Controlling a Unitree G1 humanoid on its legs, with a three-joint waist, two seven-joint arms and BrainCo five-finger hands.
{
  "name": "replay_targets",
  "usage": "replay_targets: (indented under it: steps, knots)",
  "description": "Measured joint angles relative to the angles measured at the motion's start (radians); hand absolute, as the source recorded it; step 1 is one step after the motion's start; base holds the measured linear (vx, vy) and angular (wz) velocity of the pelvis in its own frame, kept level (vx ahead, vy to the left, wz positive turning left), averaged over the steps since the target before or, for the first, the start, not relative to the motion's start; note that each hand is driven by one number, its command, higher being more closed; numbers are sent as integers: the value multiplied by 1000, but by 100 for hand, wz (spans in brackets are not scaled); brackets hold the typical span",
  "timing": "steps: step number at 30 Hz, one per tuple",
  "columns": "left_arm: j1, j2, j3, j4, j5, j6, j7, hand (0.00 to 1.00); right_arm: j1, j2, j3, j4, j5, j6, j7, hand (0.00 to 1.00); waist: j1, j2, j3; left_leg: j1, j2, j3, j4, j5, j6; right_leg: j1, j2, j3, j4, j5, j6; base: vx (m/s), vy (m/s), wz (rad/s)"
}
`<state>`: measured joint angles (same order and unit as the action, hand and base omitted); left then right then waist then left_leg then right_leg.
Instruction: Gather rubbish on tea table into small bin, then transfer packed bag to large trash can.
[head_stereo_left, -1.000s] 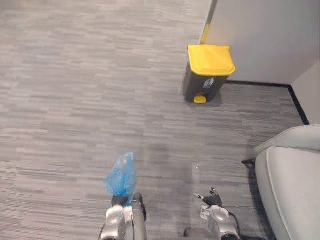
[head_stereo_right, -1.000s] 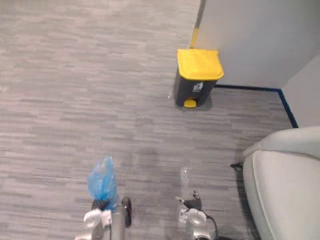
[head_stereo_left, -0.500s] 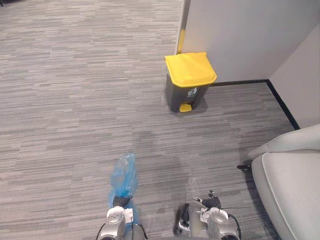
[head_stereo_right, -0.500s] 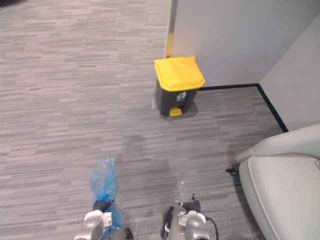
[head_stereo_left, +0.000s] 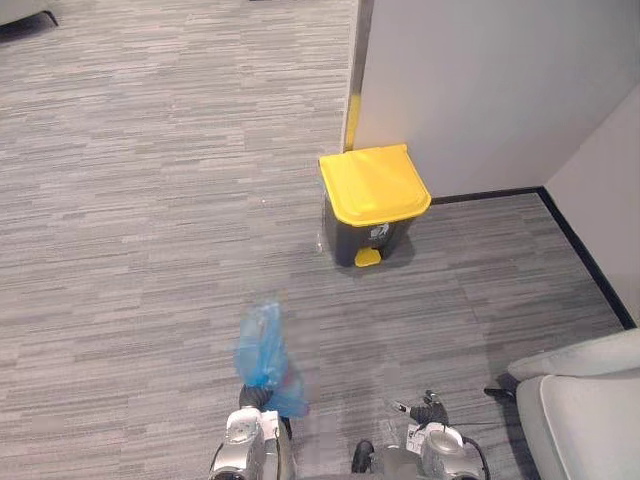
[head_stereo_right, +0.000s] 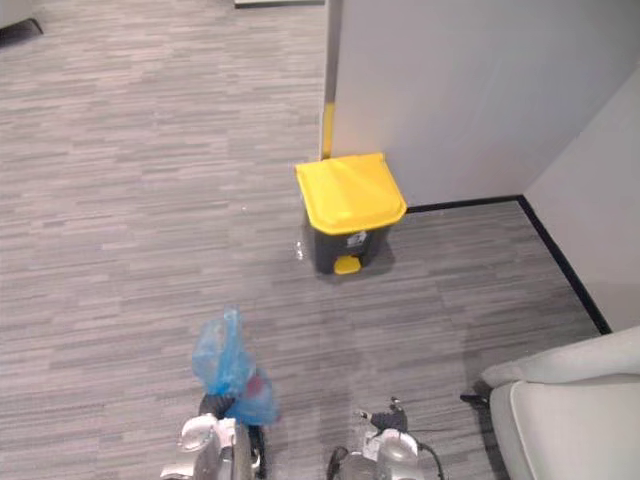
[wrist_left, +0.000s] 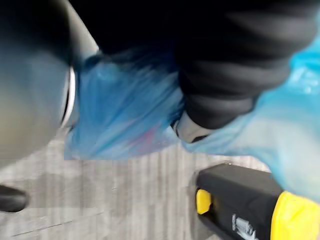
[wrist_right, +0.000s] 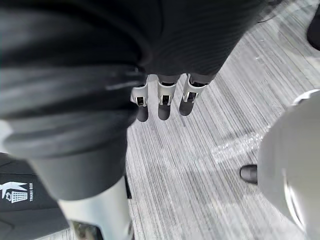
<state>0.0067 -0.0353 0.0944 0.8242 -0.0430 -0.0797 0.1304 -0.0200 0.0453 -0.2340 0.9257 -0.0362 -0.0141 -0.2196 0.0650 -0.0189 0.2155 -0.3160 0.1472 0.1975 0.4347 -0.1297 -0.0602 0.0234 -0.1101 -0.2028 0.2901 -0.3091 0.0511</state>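
Grey carpet floor (head_stereo_left: 150, 200) now shows the large trash can (head_stereo_left: 372, 205) nearer than a second ago, so the transfer approach is progressing: the blue bag (head_stereo_left: 262, 345), well short of the can, is clenched in the left robot hand (head_stereo_left: 245, 428); the right robot hand (wrist_right: 160, 102) hangs slack, empty.

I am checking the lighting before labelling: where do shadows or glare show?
Left eye view: even light; the trash can casts a soft shadow at its base, no glare on its yellow lid. Left wrist view: light passes through the blue bag. Right wrist view: a pale sheen on the floor.
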Motion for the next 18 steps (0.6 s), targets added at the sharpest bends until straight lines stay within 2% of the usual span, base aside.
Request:
replay_targets:
  steps: [2, 4, 5, 6, 7, 8, 9, 10, 11, 12, 13, 14, 16, 17, 18]
  knots:
    - [-14, 18, 3, 6, 0, 0, 1, 100, 7, 19, 0, -7, -1, 0, 1, 0, -6, -28, -21, 7, -37, 25, -21, -13, 22, 11, -32, 30, -51, 38, 12, 373, 223, -7]
    - [-14, 24, 3, 13, 0, 1, 1, 100, -4, 18, -3, -9, -2, -1, 3, 0, 9, -33, -23, 17, -43, 59, 22, -38, 44, 29, -52, 59, -54, 58, 31, 357, 218, -32]
    - [-3, 24, 3, 14, 0, 1, 2, 100, -9, 18, -9, -12, -3, -4, 4, 0, 15, -33, -23, 62, -54, 86, 20, -61, 55, 28, -74, 83, -9, 69, 49, 251, 148, -45]
    - [-1, 23, 3, 15, 0, 1, 2, 100, -9, 19, -10, -13, -4, -4, 4, 0, 18, -29, -23, 85, -56, 99, 11, -72, 56, 21, -80, 93, 34, 70, 52, 341, 180, -63]
    - [25, 25, -7, 13, -1, 3, 2, 100, -4, 19, -7, -13, -5, -4, 5, 0, 20, -15, -30, 148, -59, 108, -26, -114, 52, -58, -96, 115, 244, 88, 83, 256, 123, -39]
    - [26, 29, -15, 13, -1, 4, 2, 100, 1, 19, -7, -14, -6, -4, 6, 0, 16, -14, -30, 166, -64, 108, -38, -128, 55, -100, -108, 118, 340, 111, 106, 308, 113, -28]
    - [25, 35, -29, 14, -1, 6, 3, 100, 15, 19, -6, -15, -6, -3, 6, 0, 8, -15, -30, 206, -71, 103, -56, -157, 61, -191, -127, 126, 521, 130, 118, 264, 32, 0]
    - [28, 38, -32, 16, -1, 7, 4, 100, 23, 18, -5, -16, -5, -3, 6, 0, 2, -14, -30, 242, -71, 101, -66, -173, 60, -249, -130, 116, 615, 100, 93, 279, 6, 0]
    - [31, 40, -32, 16, -1, 7, 5, 100, 26, 17, 0, -30, -6, -1, 6, 0, -2, -11, -30, 258, -71, 100, -74, -180, 59, -274, -131, 101, 633, 86, 80, 287, -44, 7]
    - [31, 41, -32, 16, -2, 7, 14, 100, 26, 17, 1, -47, -6, -3, 5, 0, -11, -7, -28, 295, -70, 93, -94, -194, 50, -323, -132, 50, 631, 55, 50, 239, -58, 6]
    - [31, 40, -32, 17, -2, 7, 19, 100, 26, 17, 1, -47, -6, -4, 6, 0, -12, -9, -29, 310, -69, 93, -103, -197, 47, -342, -130, 33, 619, 47, 44, 383, -144, 10]
    - [26, 36, -26, 22, -2, 7, 21, 100, 20, 16, 1, -46, -6, -4, 6, 0, -15, -9, -28, 348, -60, 92, -126, -202, 37, -379, -114, -12, 530, 29, 19, 336, -152, 12]
    - [10, 34, -12, 44, -2, 6, 22, 100, 17, 14, 1, -45, -6, -4, 6, 0, -19, -5, -26, 385, -40, 78, -147, -217, 5, -420, -72, -43, 357, 61, -1, 378, -201, 28]
    - [-1, 41, -10, 63, -2, 5, 22, 100, 15, 13, 0, -43, -5, -3, 7, 0, -28, -14, -29, 407, -36, 45, -160, -229, -27, -417, -42, -33, 207, 193, -35, 527, -249, 46]
    - [-9, 32, -5, 98, -2, 6, 21, 100, -4, -6, -5, -24, -10, -4, 7, 0, -31, 15, -25, 428, -28, -26, -194, -220, -24, -378, -15, -60, 199, 195, -76, 452, -207, 37]
